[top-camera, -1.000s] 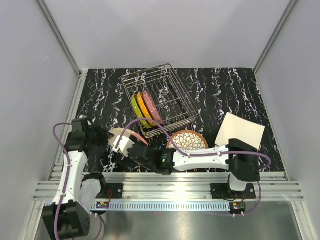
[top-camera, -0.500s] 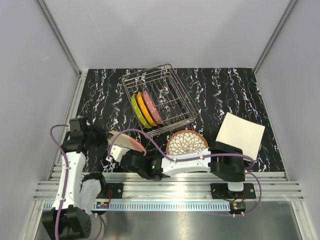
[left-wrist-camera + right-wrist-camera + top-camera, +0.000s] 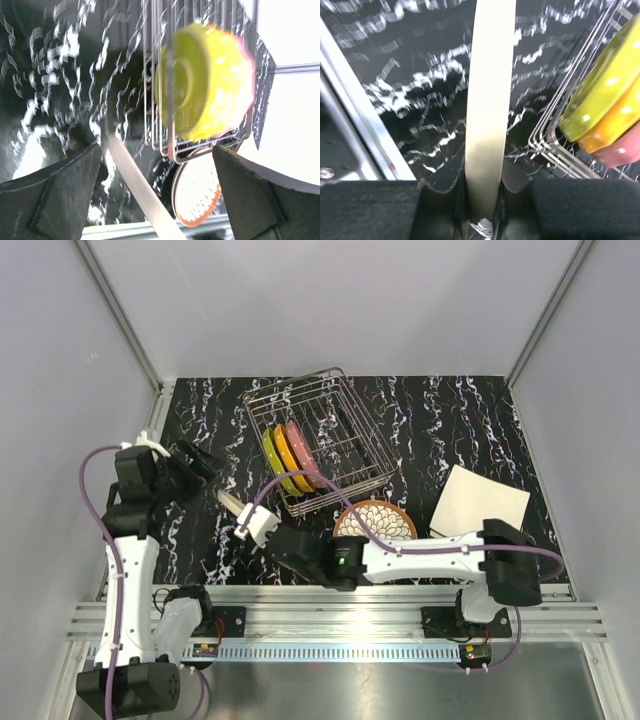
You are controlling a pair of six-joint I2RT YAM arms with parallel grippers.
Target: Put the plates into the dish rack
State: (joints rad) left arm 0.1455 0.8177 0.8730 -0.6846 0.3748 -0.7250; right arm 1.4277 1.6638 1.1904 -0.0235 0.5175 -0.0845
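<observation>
The right end effector (image 3: pixel 480 202) gripped a cream plate (image 3: pixel 489 90) by its edge; the left end effector (image 3: pixel 196 462) stood wide open, empty.

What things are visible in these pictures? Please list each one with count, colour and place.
dish rack: one, silver wire, back middle of the table
plates in the rack: three, lime-green plate, orange plate, pink plate, standing on edge
petal-patterned plate: one, white with brown rim, in front of the rack
squarish plate: one, cream, right side of the table
held plate: one, cream, left of the rack
table: one, black with white veins
left gripper: one, black, open, empty
right gripper: one, black, gripping the held plate's edge
</observation>
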